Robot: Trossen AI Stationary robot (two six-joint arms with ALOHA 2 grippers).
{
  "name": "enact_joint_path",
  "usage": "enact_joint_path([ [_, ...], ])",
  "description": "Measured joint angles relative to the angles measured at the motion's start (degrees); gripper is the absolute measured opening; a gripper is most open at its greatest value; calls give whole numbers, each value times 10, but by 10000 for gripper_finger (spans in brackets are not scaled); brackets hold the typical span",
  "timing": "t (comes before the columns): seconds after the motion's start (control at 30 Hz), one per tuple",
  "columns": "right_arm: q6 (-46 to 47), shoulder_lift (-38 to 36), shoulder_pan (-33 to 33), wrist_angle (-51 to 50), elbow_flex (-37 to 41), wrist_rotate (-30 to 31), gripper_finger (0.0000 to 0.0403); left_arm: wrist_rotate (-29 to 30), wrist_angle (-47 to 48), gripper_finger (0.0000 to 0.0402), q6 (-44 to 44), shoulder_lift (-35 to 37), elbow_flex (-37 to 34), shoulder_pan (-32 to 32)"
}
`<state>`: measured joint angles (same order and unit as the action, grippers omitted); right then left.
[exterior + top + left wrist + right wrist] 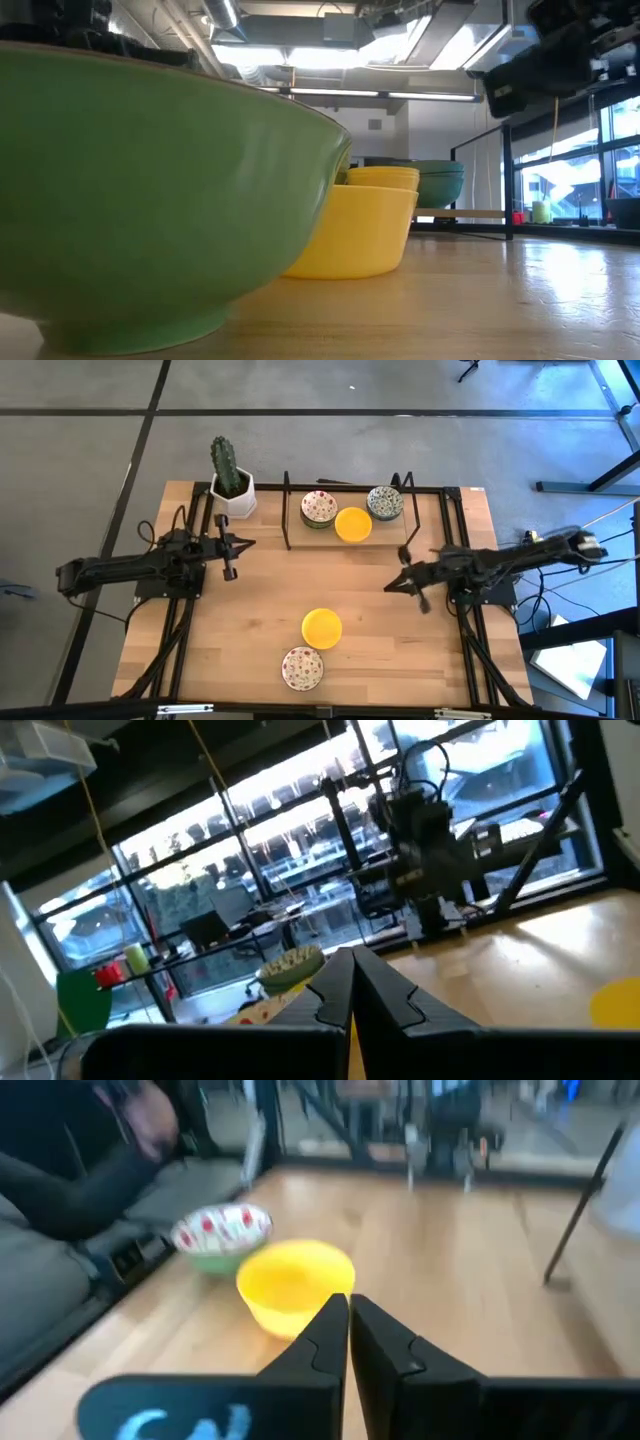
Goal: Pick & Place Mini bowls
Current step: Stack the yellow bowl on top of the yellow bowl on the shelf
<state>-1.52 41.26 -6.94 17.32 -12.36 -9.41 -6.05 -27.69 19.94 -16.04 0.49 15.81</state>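
Two mini bowls stand on their bases on the near part of the table: a plain yellow bowl (pixel 322 627) (pixel 295 1285) and a white red-speckled bowl (pixel 302 668) (pixel 222 1230), green outside. More mini bowls sit by the black rack at the far edge: a red-speckled stack (pixel 319 508), a yellow one (pixel 352 524) and a grey-green one (pixel 385 503). My left gripper (pixel 228 558) (pixel 350 995) hangs shut over the table's left part. My right gripper (pixel 412 586) (pixel 348 1330) is shut, above the table to the right of the near yellow bowl. Neither touches a bowl.
A white pot with a cactus (pixel 231 482) stands at the far left corner. The black rack (pixel 289 510) frames the far bowls. In the low view the green-walled bowl (pixel 150 190) fills the left, with yellow bowls (pixel 360 225) behind it. Bare wood lies between the two bowl groups.
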Motion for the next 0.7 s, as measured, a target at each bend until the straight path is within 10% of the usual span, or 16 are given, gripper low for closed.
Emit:
enact_joint_path([
  [0.3, 1, 310, -69, -52, -212, 66, 17, -66, -111, 4, -18, 14, 0, 0],
  [0.7, -19, 617, -84, -467, -610, 114, 72, -119, -74, 4, -9, -6, 0, 0],
])
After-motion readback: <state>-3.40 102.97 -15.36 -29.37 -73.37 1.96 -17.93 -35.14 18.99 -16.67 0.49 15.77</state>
